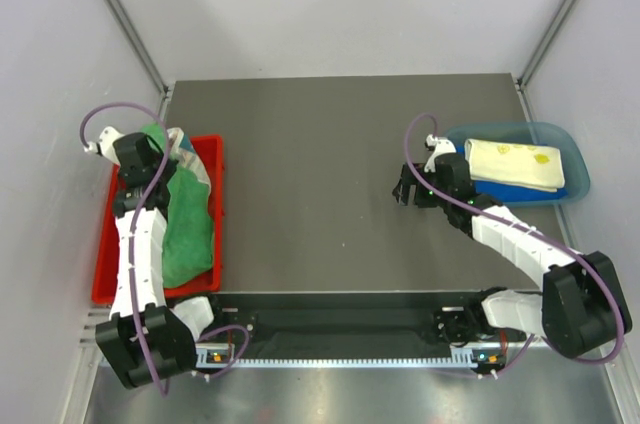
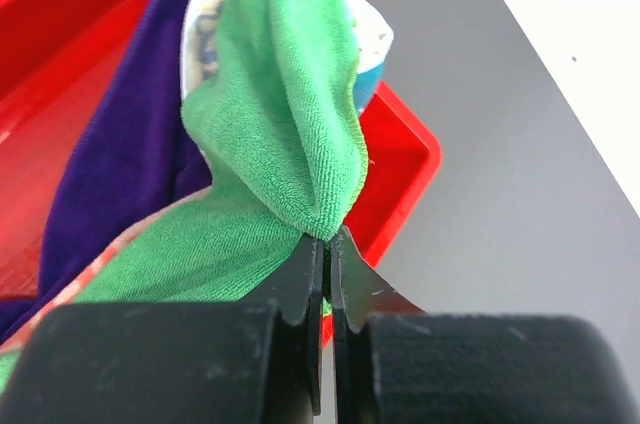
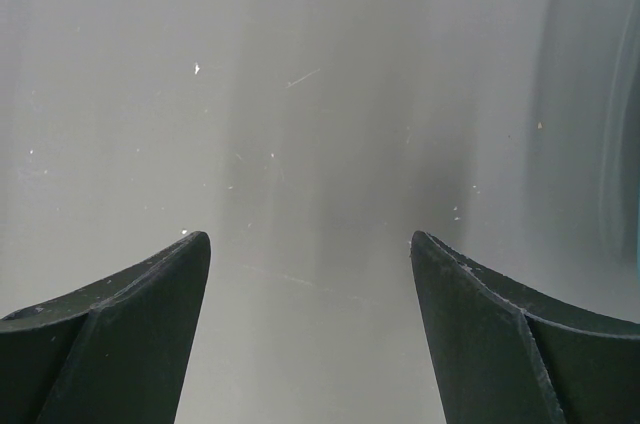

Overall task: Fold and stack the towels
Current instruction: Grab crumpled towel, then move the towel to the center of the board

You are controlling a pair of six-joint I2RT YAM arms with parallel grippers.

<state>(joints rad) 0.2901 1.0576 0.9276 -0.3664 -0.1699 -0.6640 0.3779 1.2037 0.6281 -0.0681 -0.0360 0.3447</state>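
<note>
From above, the left gripper (image 1: 152, 149) sits over the far end of the red tray (image 1: 104, 286) at the left edge of the table (image 1: 320, 144). It is closed on a bunched corner of the green towel (image 1: 187, 229), which trails from the grip toward the near end of the tray. A pale cloth shows just right of the grip. The left arm lies along the tray and covers its left side. The right gripper (image 1: 403, 189) hangs over bare table, right of centre, with nothing in it. Just to its right stands the blue bin (image 1: 572, 156), holding a folded pale yellow towel (image 1: 515, 164).

From the left wrist, the two fingers (image 2: 300, 279) are pressed together, pinching a fold of the green towel (image 2: 280, 134), which rises in a ridge from the tips. A purple towel (image 2: 130, 159) lies left of it, and a white printed towel (image 2: 372, 42) sits behind. The tray's corner (image 2: 405, 159) lies to the right.

From the right wrist, the gripper (image 3: 310, 239) has its fingers spread wide over grey tabletop (image 3: 320, 94), touching nothing. A blurred blue edge shows at far right.
</note>
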